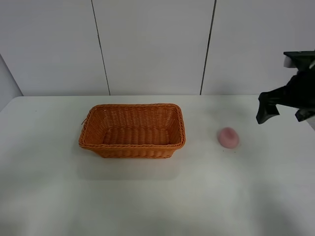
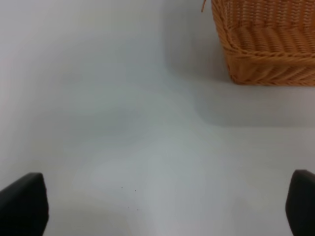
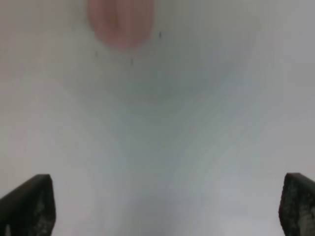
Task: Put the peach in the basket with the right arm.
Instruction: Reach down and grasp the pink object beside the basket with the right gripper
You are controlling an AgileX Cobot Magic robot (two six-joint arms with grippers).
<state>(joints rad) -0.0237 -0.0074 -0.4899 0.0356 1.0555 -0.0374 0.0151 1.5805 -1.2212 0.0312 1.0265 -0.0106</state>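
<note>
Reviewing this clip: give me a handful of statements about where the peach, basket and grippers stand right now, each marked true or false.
1. The peach lies on the table, right of the basket in the exterior view. True.
2. The peach is inside the basket. False: the basket holds nothing, and the peach sits apart from it on the table.
3. The right gripper has its jaws shut on the peach. False: the jaws stand wide open with nothing between them, and the peach lies ahead of them.
4. The left gripper has its jaws open and holds nothing. True.
5. The basket is tipped on its side. False: it stands upright, opening upward.
</note>
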